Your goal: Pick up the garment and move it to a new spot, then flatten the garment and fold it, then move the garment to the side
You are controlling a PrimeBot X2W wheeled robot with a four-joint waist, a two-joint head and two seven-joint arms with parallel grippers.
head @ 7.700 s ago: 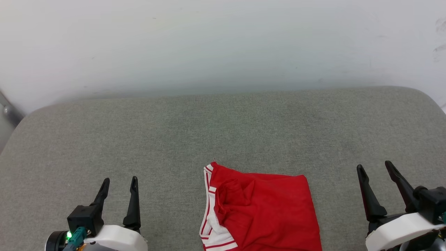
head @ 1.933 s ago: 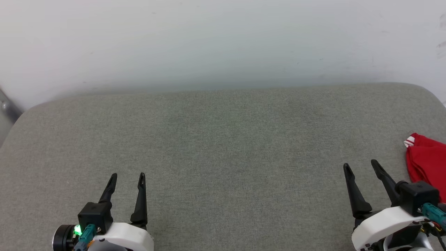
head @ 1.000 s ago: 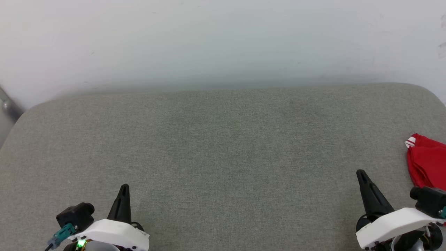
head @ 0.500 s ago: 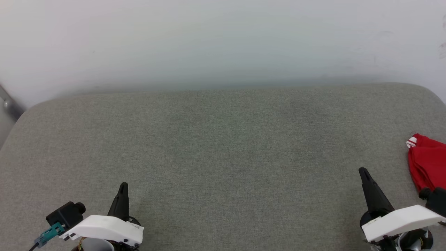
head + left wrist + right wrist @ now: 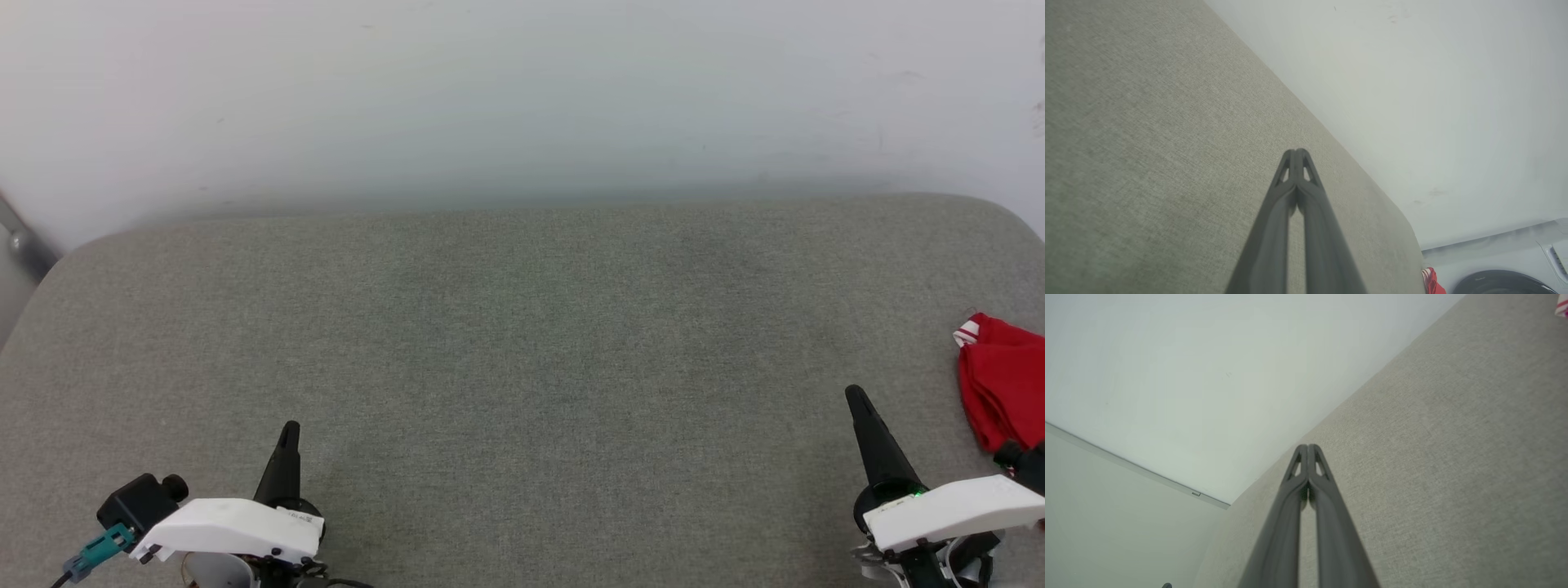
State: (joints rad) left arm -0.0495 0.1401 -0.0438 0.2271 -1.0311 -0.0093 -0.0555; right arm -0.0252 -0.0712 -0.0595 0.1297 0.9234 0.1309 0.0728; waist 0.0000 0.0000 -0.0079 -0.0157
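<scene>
Grey cushion (image 5: 522, 367) — garment (image 5: 1000, 384) beside right fingers (image 5: 873, 441), far from left fingers (image 5: 286, 465) — each pair together.

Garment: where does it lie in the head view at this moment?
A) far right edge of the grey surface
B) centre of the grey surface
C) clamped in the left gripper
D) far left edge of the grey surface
A: the garment lies at the far right edge of the grey surface, just beyond the right gripper, whose fingers are shut and hold nothing.
</scene>
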